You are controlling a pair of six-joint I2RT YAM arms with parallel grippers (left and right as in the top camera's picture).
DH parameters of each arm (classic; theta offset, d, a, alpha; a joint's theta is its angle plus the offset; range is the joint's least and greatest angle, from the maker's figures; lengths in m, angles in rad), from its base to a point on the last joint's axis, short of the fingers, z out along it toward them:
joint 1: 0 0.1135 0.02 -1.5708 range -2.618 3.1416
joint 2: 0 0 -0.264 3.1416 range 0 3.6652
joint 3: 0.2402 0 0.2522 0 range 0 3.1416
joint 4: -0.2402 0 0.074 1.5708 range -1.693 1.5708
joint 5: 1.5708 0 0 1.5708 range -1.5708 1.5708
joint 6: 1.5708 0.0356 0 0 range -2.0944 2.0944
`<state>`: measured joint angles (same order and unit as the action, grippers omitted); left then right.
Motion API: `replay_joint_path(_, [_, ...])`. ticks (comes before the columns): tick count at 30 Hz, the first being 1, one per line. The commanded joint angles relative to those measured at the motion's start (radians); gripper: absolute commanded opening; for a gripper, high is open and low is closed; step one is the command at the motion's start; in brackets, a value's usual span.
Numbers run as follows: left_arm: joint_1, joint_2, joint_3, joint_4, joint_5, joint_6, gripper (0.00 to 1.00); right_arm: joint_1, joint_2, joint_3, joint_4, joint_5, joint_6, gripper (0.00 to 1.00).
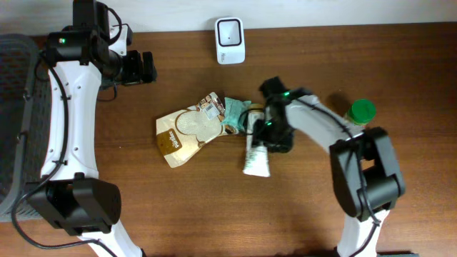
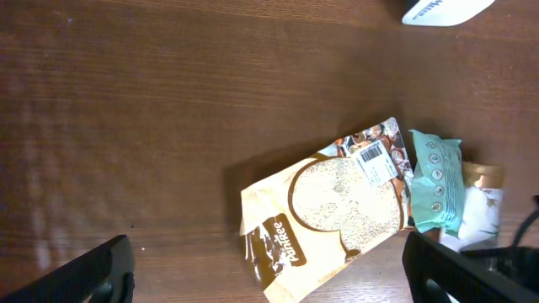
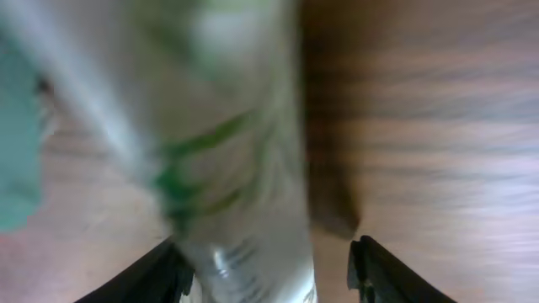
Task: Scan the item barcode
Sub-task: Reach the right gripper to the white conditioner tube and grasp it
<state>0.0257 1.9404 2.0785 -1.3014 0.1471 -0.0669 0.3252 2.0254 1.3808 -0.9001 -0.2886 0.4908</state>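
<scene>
At worktop (image 1: 357, 207) centre, right pincer (image 3: 269, 273) straddles white tube (image 1: 256, 164), one finger (image 3: 381, 274) clear; left pincer (image 2: 268, 269) stands wide.

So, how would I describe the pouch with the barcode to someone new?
Look at the middle of the wooden table, below the white device at its far edge. The pouch lies flat at the left end of the cluster. Unlike the teal packet beside it, it is cream and brown, and the largest.
</scene>
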Motion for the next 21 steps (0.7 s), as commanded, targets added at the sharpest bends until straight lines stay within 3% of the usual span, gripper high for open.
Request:
replay_joint_path(1, [0.003, 0.002, 0.001, -0.002, 0.01, 0.019, 0.99, -0.078, -0.006, -0.014, -0.004, 0.039, -0.179, 0.57])
replay_joint_path(9, [0.003, 0.002, 0.001, -0.002, 0.01, 0.019, 0.99, -0.136, -0.006, -0.015, -0.026, -0.067, -0.4, 0.57])
replay_joint_path(13, [0.003, 0.002, 0.001, -0.002, 0.01, 0.019, 0.99, -0.136, -0.005, -0.044, -0.016, -0.082, -0.413, 0.56])
replay_joint_path(21, [0.003, 0.002, 0.001, -0.002, 0.01, 0.019, 0.99, -0.136, -0.011, -0.093, 0.033, -0.104, -0.413, 0.38])
